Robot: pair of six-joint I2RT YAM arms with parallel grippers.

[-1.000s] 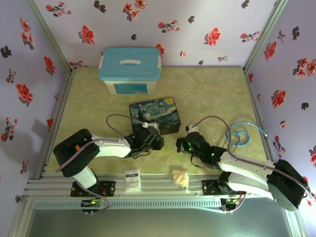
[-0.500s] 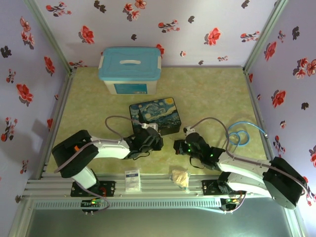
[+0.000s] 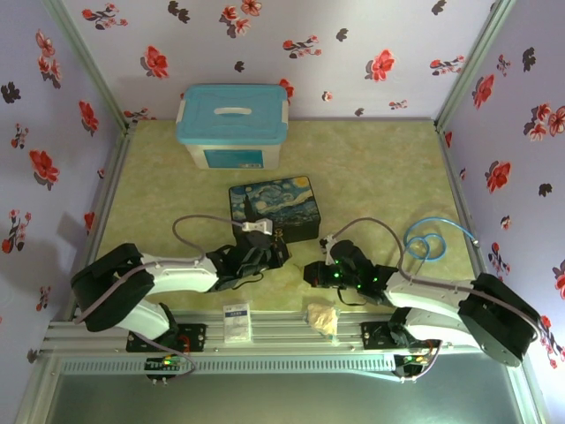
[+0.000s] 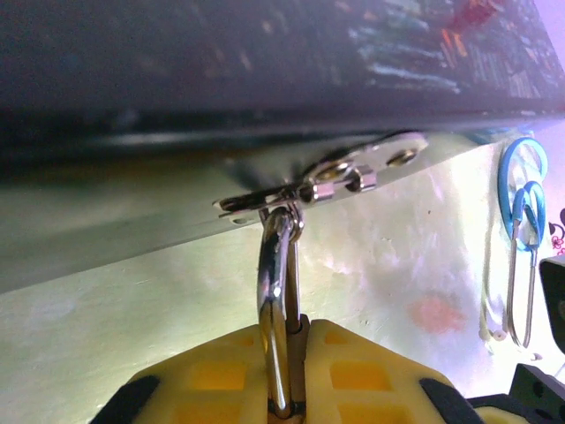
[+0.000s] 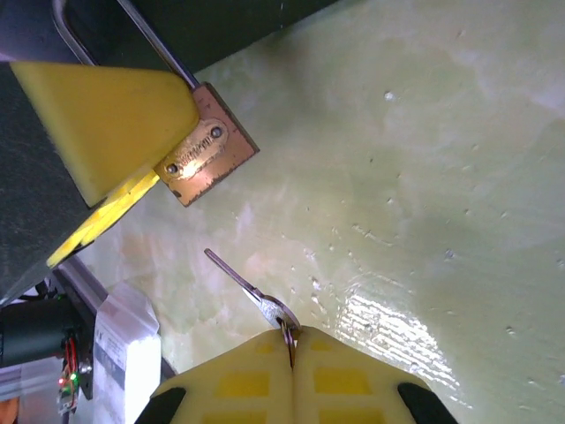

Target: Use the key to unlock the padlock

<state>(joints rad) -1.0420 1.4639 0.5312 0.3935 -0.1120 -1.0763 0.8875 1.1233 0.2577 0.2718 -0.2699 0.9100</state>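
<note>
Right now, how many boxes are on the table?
2: the teal-lidded bin at the far side, and the painted box in the middle, in front of it.

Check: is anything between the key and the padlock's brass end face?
Nothing visible. Only bare table lies between the key, pinched in the right gripper, and the padlock. The left gripper clamps the padlock from one side, leaving that face exposed.
</note>
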